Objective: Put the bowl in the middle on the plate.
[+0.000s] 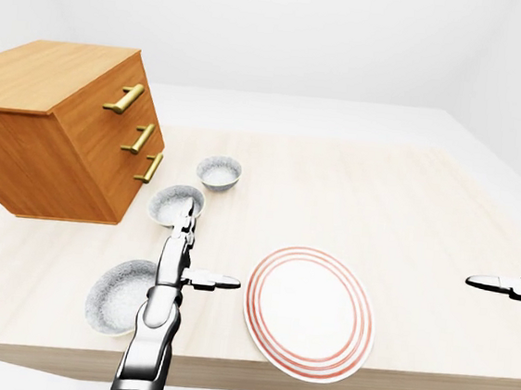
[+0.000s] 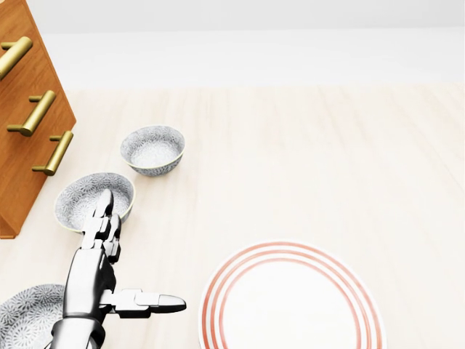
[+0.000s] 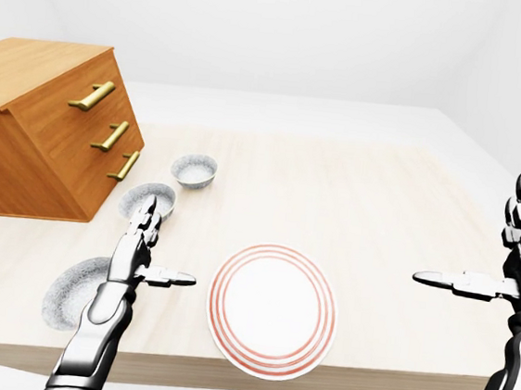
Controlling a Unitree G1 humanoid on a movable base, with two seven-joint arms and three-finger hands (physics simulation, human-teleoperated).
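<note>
1. Middle bowl (image 2: 94,201) sits near the bench's left edge, beside the drawer chest (image 1: 57,132).
2. Left hand (image 2: 109,251) hovers spread at its rim; reach under way.
3. Next: close, lift, carry to the plate (image 2: 290,305).

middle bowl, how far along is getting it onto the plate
Nothing is finished: the plate is bare and all three bowls sit on the table. In hand: the left hand is open, its fingers over the middle bowl rim in the head view, no grip shown. The right hand is open, off to the right. Left: grasp, lift, set it on the plate.
</note>
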